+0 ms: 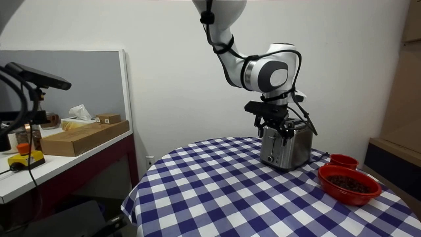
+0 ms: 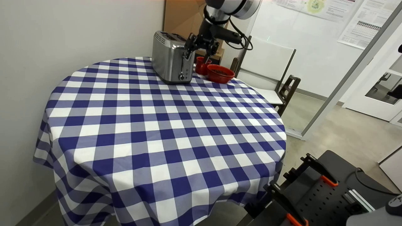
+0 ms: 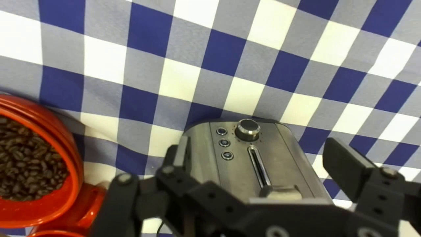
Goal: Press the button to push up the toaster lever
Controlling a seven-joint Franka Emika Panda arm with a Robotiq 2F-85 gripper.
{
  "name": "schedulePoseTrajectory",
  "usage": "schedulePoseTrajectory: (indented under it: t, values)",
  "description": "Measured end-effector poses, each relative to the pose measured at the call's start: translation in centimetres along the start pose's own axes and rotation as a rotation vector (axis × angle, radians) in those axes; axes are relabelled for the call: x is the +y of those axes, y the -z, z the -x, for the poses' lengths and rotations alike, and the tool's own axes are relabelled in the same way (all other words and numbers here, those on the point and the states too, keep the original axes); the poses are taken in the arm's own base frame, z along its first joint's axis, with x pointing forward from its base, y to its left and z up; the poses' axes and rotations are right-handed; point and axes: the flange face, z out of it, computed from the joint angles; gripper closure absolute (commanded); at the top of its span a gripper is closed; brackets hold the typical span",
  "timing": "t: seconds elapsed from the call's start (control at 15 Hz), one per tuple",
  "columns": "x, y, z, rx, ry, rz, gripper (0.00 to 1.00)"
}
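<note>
Checked tablecloth (image 3: 105,59) — gripper (image 3: 257,146) right by the toaster (image 3: 276,161), fingers (image 3: 347,168) spread wide! Wrist view: red bowl (image 3: 75,168) — toaster's nine o'clock.

From here I see my black gripper (image 1: 272,139), a silver toaster (image 2: 169,59), 3 dark buttons (image 3: 224,143), a blue-and-white checked tablecloth (image 2: 157,131) and a red bowl (image 1: 348,197).
</note>
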Motion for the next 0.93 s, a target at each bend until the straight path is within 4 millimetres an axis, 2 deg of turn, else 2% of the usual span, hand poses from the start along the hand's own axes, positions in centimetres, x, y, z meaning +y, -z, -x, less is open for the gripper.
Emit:
schedulePoseTrajectory:
  t: [0.2, 0.33, 0.67, 0.93]
  values:
    - [-0.9, 4.5, 1.8, 0.012, -0.01, -0.019, 0.0]
    - [-1.6, 7.3, 3.8, 0.013, -0.012, -0.037, 0.0]
    - [-2.3, 13.9, 10.5, -0.079, 0.032, -0.101, 0.0]
    - [-1.5, 19.5, 15.4, -0.142, 0.058, -0.136, 0.0]
